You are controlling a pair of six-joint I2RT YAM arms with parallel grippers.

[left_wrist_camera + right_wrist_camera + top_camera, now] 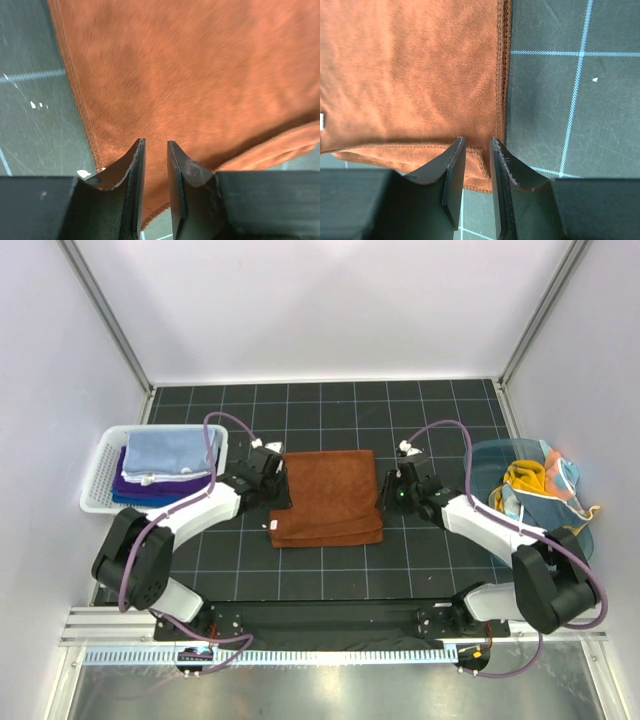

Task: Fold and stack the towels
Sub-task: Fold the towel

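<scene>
A rust brown towel (pixel 325 498) lies folded flat on the dark gridded mat, with its lower layer sticking out along the near edge. My left gripper (pixel 277 480) is at the towel's left edge. In the left wrist view the left gripper (pixel 155 142) has its jaws a narrow gap apart, with nothing between them and the towel (pixel 200 75) under them. My right gripper (pixel 386 490) is at the towel's right edge. In the right wrist view the right gripper (pixel 477 140) is narrowly open and empty over the towel's (pixel 410 75) right edge.
A white slatted basket (pixel 97 483) at the left holds a light blue towel (pixel 165 452) on top of purple and navy ones. A teal round tub (pixel 487 462) at the right holds crumpled orange-yellow and blue towels (pixel 540 485). Grey walls enclose the mat.
</scene>
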